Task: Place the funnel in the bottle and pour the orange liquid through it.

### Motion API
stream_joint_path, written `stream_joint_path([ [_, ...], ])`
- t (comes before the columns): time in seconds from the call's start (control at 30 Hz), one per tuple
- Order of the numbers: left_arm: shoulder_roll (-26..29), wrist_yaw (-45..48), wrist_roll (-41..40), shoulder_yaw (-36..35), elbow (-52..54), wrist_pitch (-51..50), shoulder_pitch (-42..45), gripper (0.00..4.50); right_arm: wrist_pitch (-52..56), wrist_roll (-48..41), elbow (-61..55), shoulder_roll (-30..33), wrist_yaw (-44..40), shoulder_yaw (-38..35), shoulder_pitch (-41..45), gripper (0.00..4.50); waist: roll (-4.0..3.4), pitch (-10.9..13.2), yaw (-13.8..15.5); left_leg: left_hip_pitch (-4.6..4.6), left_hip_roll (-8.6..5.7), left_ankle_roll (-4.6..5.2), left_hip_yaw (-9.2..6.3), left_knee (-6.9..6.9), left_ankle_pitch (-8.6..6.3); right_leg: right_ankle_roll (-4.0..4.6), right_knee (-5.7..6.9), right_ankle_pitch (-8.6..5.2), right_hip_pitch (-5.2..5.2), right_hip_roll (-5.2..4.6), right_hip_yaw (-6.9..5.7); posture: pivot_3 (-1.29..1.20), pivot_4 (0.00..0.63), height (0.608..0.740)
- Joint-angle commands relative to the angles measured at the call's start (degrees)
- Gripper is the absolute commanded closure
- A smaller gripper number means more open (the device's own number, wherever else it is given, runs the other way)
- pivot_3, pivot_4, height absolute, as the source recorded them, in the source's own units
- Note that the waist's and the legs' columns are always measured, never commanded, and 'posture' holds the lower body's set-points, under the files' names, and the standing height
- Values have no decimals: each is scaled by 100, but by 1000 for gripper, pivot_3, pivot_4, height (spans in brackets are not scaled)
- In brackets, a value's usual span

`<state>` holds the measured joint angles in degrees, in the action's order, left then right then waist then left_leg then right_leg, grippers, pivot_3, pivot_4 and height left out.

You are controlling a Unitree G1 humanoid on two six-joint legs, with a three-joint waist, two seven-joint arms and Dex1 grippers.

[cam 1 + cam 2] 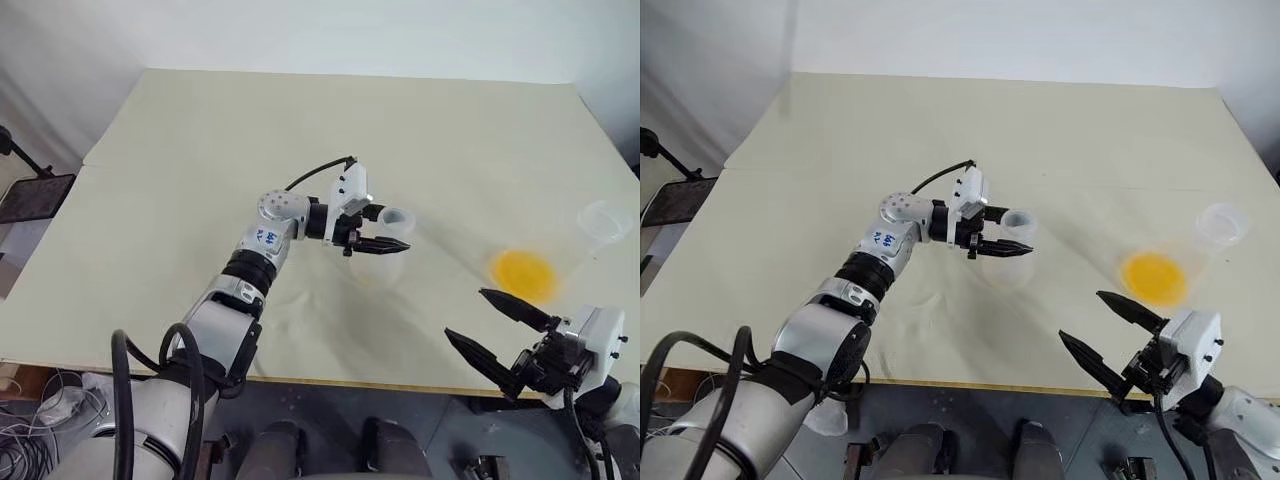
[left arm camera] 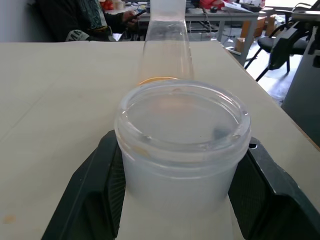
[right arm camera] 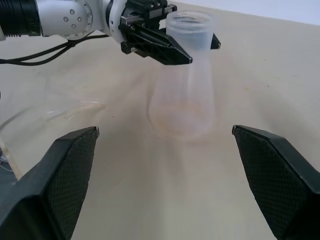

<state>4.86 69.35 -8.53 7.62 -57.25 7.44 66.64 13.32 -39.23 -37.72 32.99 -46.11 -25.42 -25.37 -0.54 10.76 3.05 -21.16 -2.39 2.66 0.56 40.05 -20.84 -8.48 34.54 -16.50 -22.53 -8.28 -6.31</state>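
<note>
The bottle [image 1: 1017, 245] stands upright near the middle of the cream table [image 1: 940, 140], its round open neck at the top and its wider base resting on the tabletop. The left gripper [image 1: 1012, 247] reaches level toward the bottle from its left, its 2 black fingers closed around the neck. To the right of the bottle, well apart from it, the orange liquid [image 1: 1152, 274] shows as a bright round pool inside a clear conical flask [image 1: 1200, 245] that stands upright on the table. Below and right of the bottle, over the table's near right part, the right gripper [image 1: 1102, 322] hangs with its 2 fingers spread wide, holding nothing.
</note>
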Motion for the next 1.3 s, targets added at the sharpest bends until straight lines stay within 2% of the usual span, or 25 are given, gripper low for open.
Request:
stream_joint_path([
  [0.03, -56, -28, -36, -109, 158, -111, 35, 2117, -125, 24, -155, -19, 57, -27, 43, 0, 0, 0, -1, 1, 0, 0, 0, 0, 0, 0, 1, 0, 0, 0, 0, 0, 150, 740],
  [0.07, -57, -31, -40, -112, 168, -168, 26, 2117, -119, 28, -146, -9, 63, -24, 63, 0, 0, 0, 0, 1, 0, 0, 0, 0, 0, 0, 1, 0, 0, 0, 0, 0, 150, 740],
  [0.27, -15, -168, -41, -160, 334, -548, -43, 137, -58, 44, -31, 87, 36, -59, 251, 0, 0, 0, -1, 0, -1, 1, 0, 1, 0, 0, 1, 0, 0, 0, 0, 0, 150, 740],
  [0.3, 5, -174, -47, -171, 379, -590, -63, 62, -44, 38, -12, 107, 27, -76, 283, 0, 0, 0, -3, 1, -1, 1, 0, 1, 0, 0, 2, 0, 0, 0, 0, 0, 150, 740],
  [0.77, 377, -161, -158, -341, 1177, -1195, -368, 62, 5, 50, 209, 286, -33, -97, 538, 0, -1, 0, -17, 2, 0, 1, -2, 2, 0, 0, 7, 0, 0, 0, 0, 0, 150, 740],
  [0.9, 666, 99, -237, -331, 1539, -1595, -492, 62, 14, 57, 243, 337, -88, -118, 536, 0, -1, -1, -19, 3, 0, 1, -2, 2, 1, 0, 10, 0, -1, 0, 0, 0, 150, 740],
  [1.3, 2104, 236, -542, -712, 2703, -2434, -1093, 62, 34, 31, 472, 476, -266, -93, 669, 0, -3, -2, -45, 6, -1, 0, -10, 4, 0, 0, 22, 0, -3, -2, 3, 0, 150, 740],
])
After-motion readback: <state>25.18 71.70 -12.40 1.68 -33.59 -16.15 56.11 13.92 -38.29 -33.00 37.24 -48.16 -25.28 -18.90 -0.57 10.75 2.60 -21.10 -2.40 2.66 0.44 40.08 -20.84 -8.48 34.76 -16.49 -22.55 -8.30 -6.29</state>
